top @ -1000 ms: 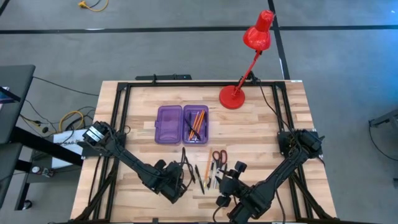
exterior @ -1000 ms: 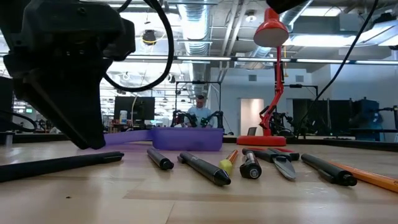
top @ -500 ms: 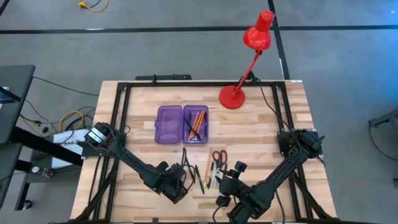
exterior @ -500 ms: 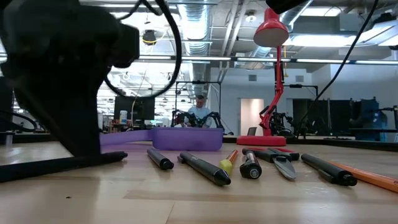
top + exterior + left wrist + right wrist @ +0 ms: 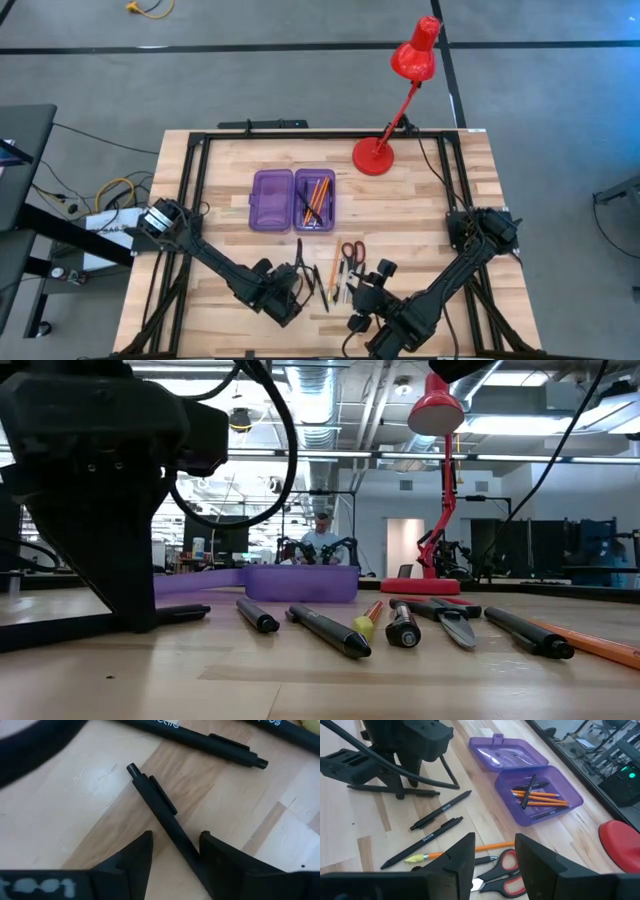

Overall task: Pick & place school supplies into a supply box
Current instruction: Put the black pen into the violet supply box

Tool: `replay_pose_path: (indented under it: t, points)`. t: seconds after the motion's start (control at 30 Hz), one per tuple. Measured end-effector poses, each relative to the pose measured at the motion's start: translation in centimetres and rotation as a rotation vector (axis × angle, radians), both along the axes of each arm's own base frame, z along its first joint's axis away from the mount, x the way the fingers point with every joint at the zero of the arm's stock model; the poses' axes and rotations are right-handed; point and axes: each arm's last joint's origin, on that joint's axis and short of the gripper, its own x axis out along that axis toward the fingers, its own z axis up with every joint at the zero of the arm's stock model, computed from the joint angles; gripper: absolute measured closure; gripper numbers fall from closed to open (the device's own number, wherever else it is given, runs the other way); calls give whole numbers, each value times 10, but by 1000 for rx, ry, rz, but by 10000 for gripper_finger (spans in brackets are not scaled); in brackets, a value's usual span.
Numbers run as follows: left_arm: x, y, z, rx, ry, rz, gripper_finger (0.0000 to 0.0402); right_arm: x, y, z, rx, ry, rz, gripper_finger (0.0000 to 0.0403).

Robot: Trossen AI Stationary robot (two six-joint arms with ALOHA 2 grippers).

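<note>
A black pen (image 5: 159,806) lies on the wooden table, and my left gripper (image 5: 176,837) stands open over it, low down, one finger on each side of the barrel. The right wrist view shows this gripper (image 5: 402,780) above the pen (image 5: 422,793). My right gripper (image 5: 495,852) hangs open above the table's near edge, with nothing between its fingers. Beyond it lie two more black pens (image 5: 440,811), an orange pencil (image 5: 470,851) and the red-handled scissors (image 5: 502,870). The purple supply box (image 5: 292,200) lies open, with orange pencils and a dark pen in its right half (image 5: 540,795). My left gripper comes at the pen from above, fingers pointing steeply down and standing across the barrel's middle (image 5: 175,832). The pen lies flat on the table and runs close along the inner side of one finger (image 5: 215,855). Whether that finger touches it, I cannot tell.
A red desk lamp (image 5: 390,110) stands at the table's far right, its base (image 5: 373,156) on the wood. A black frame (image 5: 300,135) runs along the table's far and side edges. Bare wood lies left of the supply box.
My left gripper has come down onto the table around the pen and has rolled a little about its own axis. The pen has shifted slightly. My right arm has kept still.
</note>
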Motion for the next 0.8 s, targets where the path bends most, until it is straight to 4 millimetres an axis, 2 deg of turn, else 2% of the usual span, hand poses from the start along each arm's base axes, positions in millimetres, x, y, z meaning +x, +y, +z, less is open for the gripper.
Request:
replay_pose_path:
  t: [0.37,0.6,0.8]
  points:
    - [-16,-7,-1,97,78,-133,315,0,-1,0,-6,6,2,269]
    - [-19,-9,-1,142,92,-221,385,2,-2,0,-6,6,-3,269]
    - [-22,-9,-2,211,87,-239,379,2,-2,0,-6,6,-2,269]
